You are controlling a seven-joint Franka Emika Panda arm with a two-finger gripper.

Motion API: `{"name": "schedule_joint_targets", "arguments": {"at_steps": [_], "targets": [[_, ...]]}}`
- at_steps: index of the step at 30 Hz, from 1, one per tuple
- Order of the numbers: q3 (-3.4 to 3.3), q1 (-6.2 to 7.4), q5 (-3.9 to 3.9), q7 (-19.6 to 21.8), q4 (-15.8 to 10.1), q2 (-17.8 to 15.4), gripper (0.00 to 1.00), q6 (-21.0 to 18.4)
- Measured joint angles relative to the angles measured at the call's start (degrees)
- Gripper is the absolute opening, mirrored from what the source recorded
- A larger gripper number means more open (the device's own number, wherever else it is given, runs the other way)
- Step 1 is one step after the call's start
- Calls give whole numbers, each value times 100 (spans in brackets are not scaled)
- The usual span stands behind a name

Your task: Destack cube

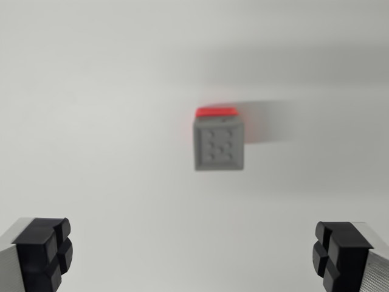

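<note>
Black rubber pads fill the bottom corners of my wrist view, one on the view's left, one on the view's right, so I read the end effector [194,255] as spread wide with nothing between its fingers. Past the pads lies bare white counter [91,121], and further out sits the stack: a grey cube [219,146] with a studded top face, and behind or beneath it a red cube [216,112], of which only a thin strip shows along the grey cube's far edge. The picture is soft, so I cannot tell how squarely the grey one sits on the red, only that they touch. A faint shadow trails off the grey cube toward the view's right.

My judgement is that I am in the approach step; no grasp is made yet. The grey cube lies ahead of the fingers and slightly toward the view's right of their midline. The next move calls for carrying the end effector forward over the grey cube, centring it, descending only as deep as that top cube, then closing on its sides without nudging the red one.
</note>
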Motion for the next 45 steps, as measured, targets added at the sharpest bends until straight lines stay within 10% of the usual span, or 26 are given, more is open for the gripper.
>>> {"name": "schedule_joint_targets", "arguments": {"at_steps": [45], "targets": [[-37,-7,-40,-138,-568,444,100,812]]}}
